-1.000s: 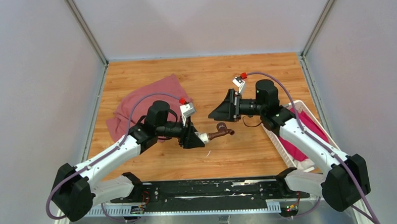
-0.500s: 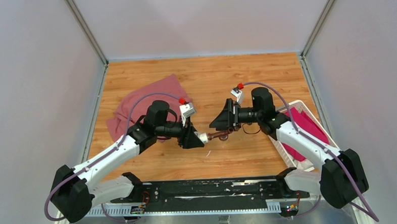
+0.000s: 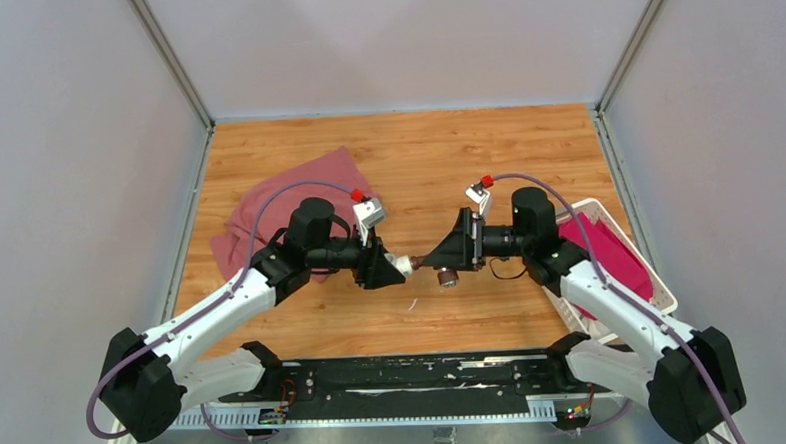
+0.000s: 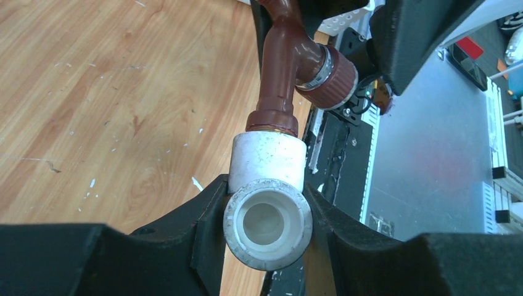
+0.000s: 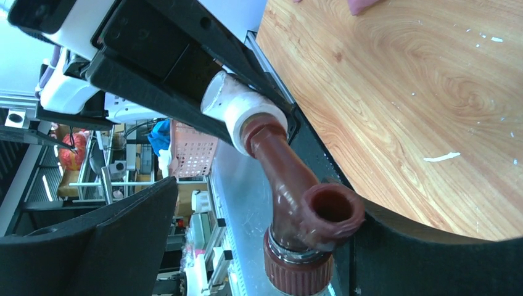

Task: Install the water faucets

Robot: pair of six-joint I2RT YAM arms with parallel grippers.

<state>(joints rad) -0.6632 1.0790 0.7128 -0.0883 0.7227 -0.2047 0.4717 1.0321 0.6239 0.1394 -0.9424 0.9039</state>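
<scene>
Left hand (image 3: 395,267) grips the white fitting (image 3: 402,265); right hand (image 3: 432,259) meets the tap (image 3: 445,277).

A light-brown wood-grain tabletop (image 3: 406,151) fills the space between plain grey walls. A crumpled pink-red cloth (image 3: 258,213) lies flat on its left side. Against the right edge sits a white slatted plastic basket (image 3: 664,292), tilted, with a bright magenta cloth (image 3: 616,257) bundled inside. A thin white sliver (image 3: 412,304) and small pale flecks dot the wood near the front edge, just beyond a black metal rail (image 3: 406,374).
</scene>
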